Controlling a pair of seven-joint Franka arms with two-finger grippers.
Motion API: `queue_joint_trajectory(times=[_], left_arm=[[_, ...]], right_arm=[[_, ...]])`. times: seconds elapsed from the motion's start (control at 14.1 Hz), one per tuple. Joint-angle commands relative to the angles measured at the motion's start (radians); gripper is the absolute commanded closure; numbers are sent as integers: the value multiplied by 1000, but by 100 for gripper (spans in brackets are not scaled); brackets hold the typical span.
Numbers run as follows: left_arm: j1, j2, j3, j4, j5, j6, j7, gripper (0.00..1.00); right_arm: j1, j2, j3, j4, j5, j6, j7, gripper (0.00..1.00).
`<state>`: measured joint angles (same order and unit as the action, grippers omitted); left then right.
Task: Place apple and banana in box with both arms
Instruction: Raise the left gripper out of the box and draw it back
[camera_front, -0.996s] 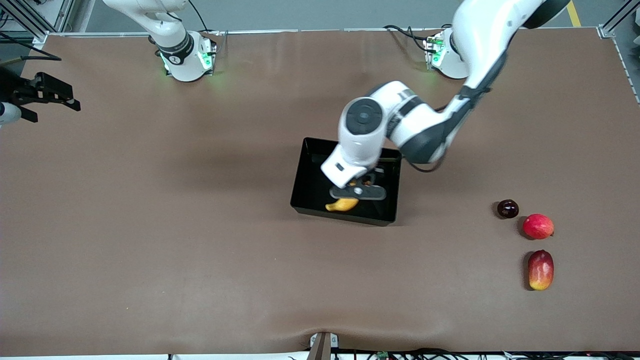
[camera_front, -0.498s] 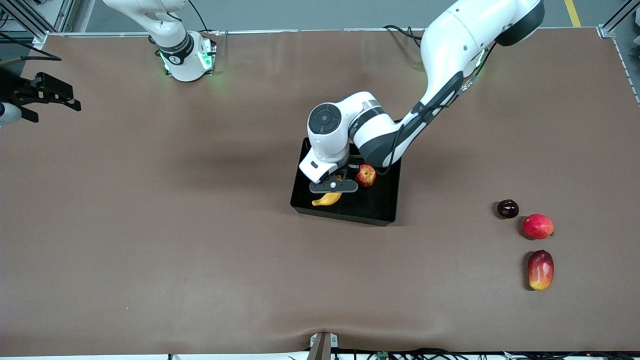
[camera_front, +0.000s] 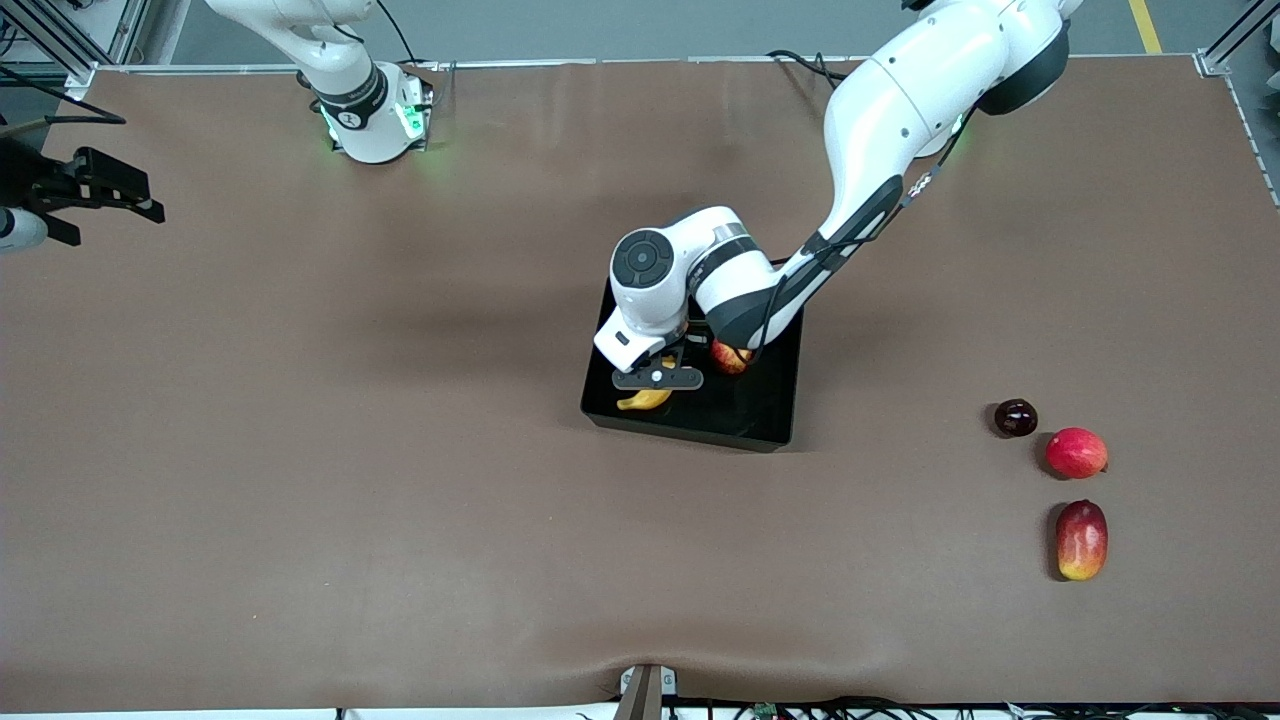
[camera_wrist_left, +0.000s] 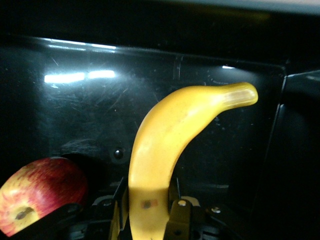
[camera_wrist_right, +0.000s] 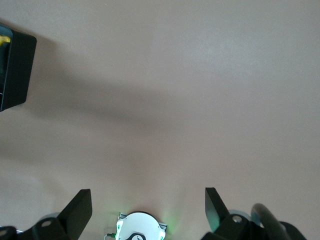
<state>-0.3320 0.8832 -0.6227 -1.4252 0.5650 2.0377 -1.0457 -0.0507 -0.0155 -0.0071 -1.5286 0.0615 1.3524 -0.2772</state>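
the left end effector (camera_front: 657, 385) is down inside the box (camera_front: 770, 400), clenched around the middle of the banana (camera_front: 645, 400). the left wrist view shows why the grip sits there: the fingers (camera_wrist_left: 181, 216) pinch the middle, so one end of the banana (camera_wrist_left: 170, 145) curves out ahead of the end effector, its tip reaching toward the box's glossy wall (camera_wrist_left: 295, 150). held around the middle like that, it can be brought low over the box floor and let go without the fingers getting trapped beneath it. whether it already touches the floor cannot be told.

the apple (camera_front: 728, 357) already lies in the box, just beside the left end effector toward the left arm's end of the table, partly hidden under the arm's wrist in the front view. in the left wrist view the apple (camera_wrist_left: 42, 195) sits close alongside the fingers, apart from the banana. so one fruit looks delivered and the other appears to need only a release.

the right end effector (camera_front: 95, 190) waits at the right arm's end of the table, well apart from the box, released with its fingers (camera_wrist_right: 77, 212) spread wide and holding nothing.

three other fruits (camera_front: 1075, 455) lie together toward the left arm's end of the table, untouched and well clear of the box.
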Motion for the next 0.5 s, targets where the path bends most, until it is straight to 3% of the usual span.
queue_joint_trajectory(times=[0.0,0.14,0.28,0.36,0.43], left_arm=[[-9,29,0,19,30,15,-27,99],[-9,28,0,20,30,22,-27,61],[5,7,3,22,33,18,-25,12],[8,-12,4,22,35,9,-19,0],[17,-36,4,23,35,-5,-16,0]], right_arm=[[-6,-4,2,-4,18,1,16,0],[-9,-4,1,-5,23,1,16,0],[-9,-4,1,-4,23,-1,16,0],[-8,-4,1,-4,23,-1,16,0],[-8,-3,1,-5,23,1,16,0]])
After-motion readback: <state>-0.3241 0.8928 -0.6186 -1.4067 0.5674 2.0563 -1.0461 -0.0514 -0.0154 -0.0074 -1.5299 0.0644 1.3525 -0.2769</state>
